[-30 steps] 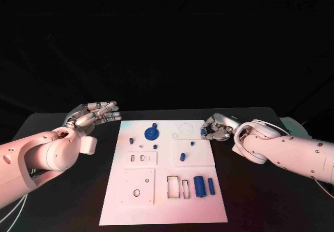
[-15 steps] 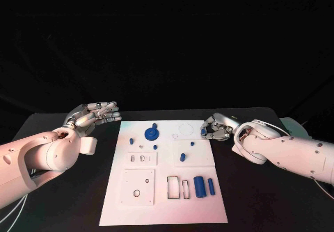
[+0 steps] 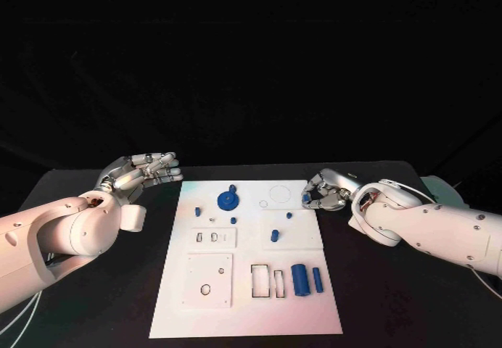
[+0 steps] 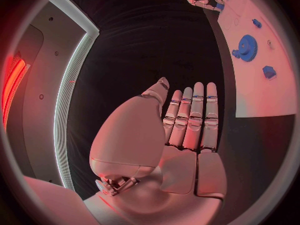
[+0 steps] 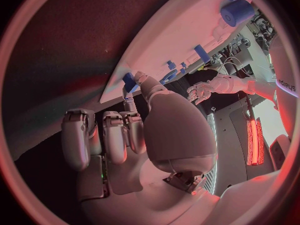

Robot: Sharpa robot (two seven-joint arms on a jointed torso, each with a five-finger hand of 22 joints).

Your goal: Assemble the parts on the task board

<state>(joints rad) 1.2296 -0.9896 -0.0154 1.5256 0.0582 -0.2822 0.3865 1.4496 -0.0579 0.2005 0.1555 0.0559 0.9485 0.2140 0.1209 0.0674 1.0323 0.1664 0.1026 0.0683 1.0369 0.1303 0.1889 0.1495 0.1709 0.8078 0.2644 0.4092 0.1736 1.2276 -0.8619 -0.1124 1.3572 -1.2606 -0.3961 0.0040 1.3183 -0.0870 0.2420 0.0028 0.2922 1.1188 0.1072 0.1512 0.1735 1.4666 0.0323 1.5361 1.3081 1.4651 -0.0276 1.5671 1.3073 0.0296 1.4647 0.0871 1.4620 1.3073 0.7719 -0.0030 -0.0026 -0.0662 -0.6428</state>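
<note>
The white task board [image 3: 246,319] lies in the middle of the black table. On it sit a blue gear [image 3: 227,197], several small blue pegs such as one [image 3: 274,235], and two blue cylinders [image 3: 299,279] near the right side. My right hand [image 3: 326,194] hovers at the board's far right edge and pinches a small blue part [image 5: 129,81] between thumb and a fingertip; the part [image 3: 307,196] also shows from above. My left hand [image 3: 141,171] stays left of the board's far corner, fingers straight and holding nothing. The left wrist view shows this hand [image 4: 187,130] with the gear [image 4: 248,47] beyond it.
The board carries a raised square plate [image 3: 210,279], rectangular slots [image 3: 267,281] and a circular outline [image 3: 279,193]. A pale object [image 3: 445,190] sits at the table's far right edge. Bare black table [image 3: 397,304] flanks the board on both sides.
</note>
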